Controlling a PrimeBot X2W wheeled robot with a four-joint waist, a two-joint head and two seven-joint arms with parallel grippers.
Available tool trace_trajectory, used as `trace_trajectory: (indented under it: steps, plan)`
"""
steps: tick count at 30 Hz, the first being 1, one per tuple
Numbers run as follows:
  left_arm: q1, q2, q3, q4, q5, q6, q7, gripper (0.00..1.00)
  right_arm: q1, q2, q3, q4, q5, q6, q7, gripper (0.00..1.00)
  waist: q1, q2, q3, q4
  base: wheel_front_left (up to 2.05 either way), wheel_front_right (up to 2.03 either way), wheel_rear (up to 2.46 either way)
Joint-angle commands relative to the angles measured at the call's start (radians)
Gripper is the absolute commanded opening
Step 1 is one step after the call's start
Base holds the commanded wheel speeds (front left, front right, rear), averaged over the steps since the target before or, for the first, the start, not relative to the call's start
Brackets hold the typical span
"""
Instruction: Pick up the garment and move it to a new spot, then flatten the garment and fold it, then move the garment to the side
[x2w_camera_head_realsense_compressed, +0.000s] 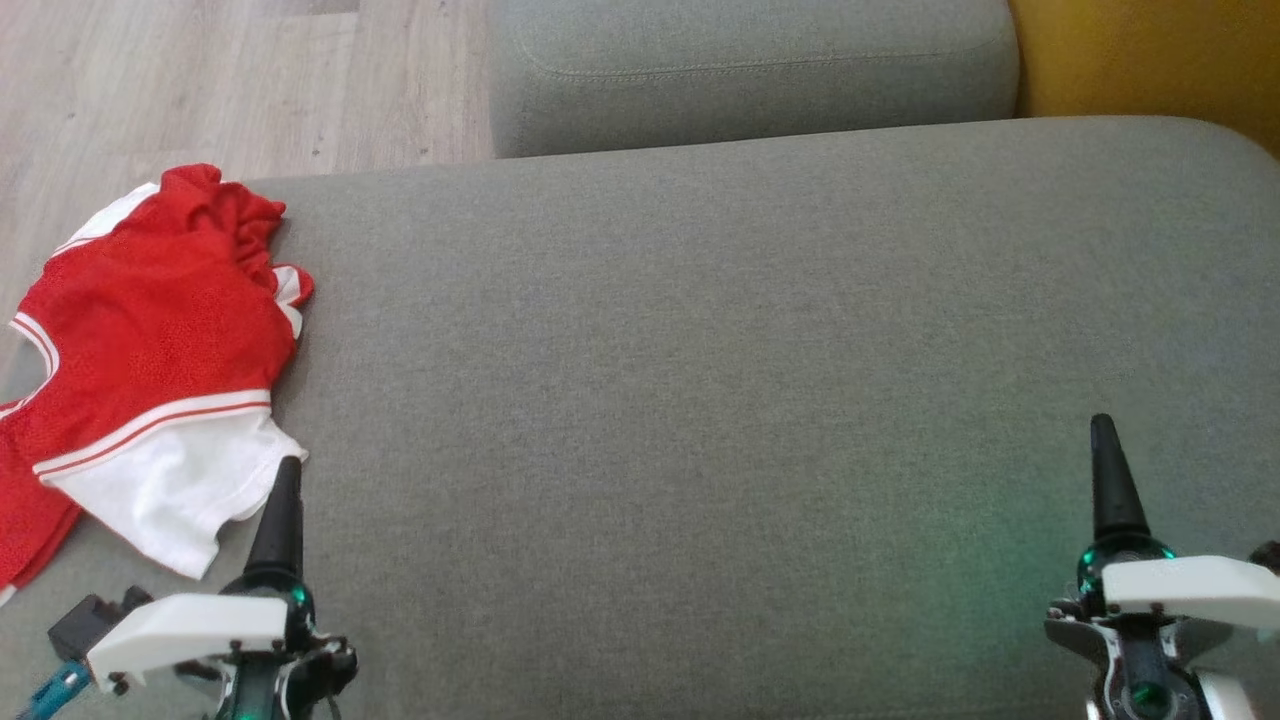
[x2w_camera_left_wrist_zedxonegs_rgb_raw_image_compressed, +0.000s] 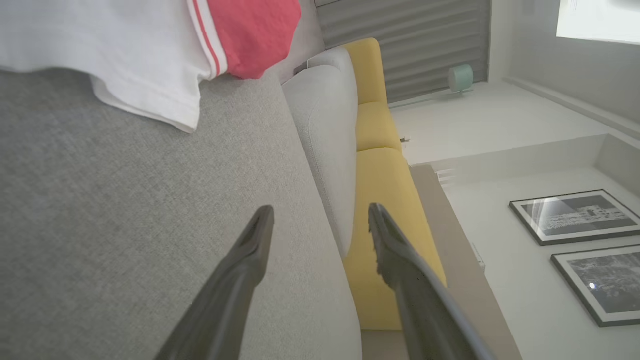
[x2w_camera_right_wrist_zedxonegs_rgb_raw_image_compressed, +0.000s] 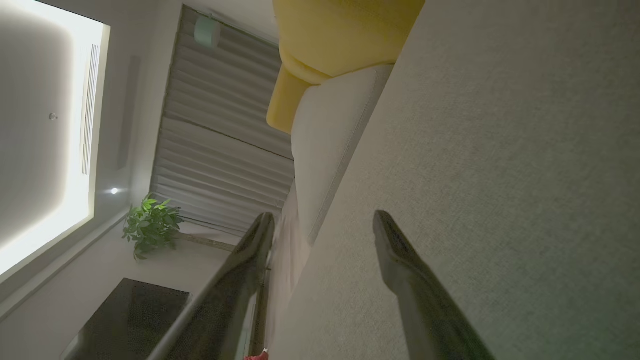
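Garment (x2w_camera_head_realsense_compressed: 150, 350) is held by neither arm. The left gripper (x2w_camera_left_wrist_zedxonegs_rgb_raw_image_compressed: 320, 210) has its two dark fingers spread wide, with bare grey upholstery between them. The right gripper (x2w_camera_right_wrist_zedxonegs_rgb_raw_image_compressed: 324, 215) stands just as wide and just as empty. Both point away from the robot and sit low at the near edge of the seat cushion (x2w_camera_head_realsense_compressed: 700, 350), one at each side. That looks like a resting pose, and it leaves the broad middle of the cushion bare.

Just ahead of the left fingers lies the garment's white hem, near but not touching them in the left wrist view. The right gripper is well apart from the cloth, with plain fabric under and ahead of it.

The red and white garment lies at the far left end of the seat, red part bunched at the top and white panel nearest the robot. Its left side seems to run over the cushion's edge toward the wooden floor (x2w_camera_head_realsense_compressed: 200, 80).

With the cloth off to one side and both jaws free, this could be the task's very start or its finish. The loose, uneven lie of the cloth looks more like something not yet flattened and folded. If so, the left arm is the one placed to take it.

Behind the seat are a grey back cushion (x2w_camera_head_realsense_compressed: 750, 70) and a yellow one (x2w_camera_head_realsense_compressed: 1150, 60).
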Motion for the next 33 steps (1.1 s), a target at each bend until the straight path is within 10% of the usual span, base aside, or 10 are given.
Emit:
trace_trajectory:
  steps: [1, 33]
  plan:
    - [-0.021, 0.015, 0.004, -0.042, 0.038, 0.006, -0.009, 1.00, -0.015, -0.004, 0.012, -0.045, -0.044, 0.000, -0.016, 1.00, 0.0000, 0.0000, 0.000, 0.000, 0.00, 0.00, 0.00]
    - [0.017, 0.023, 0.005, -0.094, 0.521, 0.031, -0.103, 1.00, -0.001, -0.006, 0.085, -0.108, -0.556, 0.000, -0.110, 1.00, 0.0000, 0.0000, -0.004, -0.002, 0.00, 0.00, 0.00]
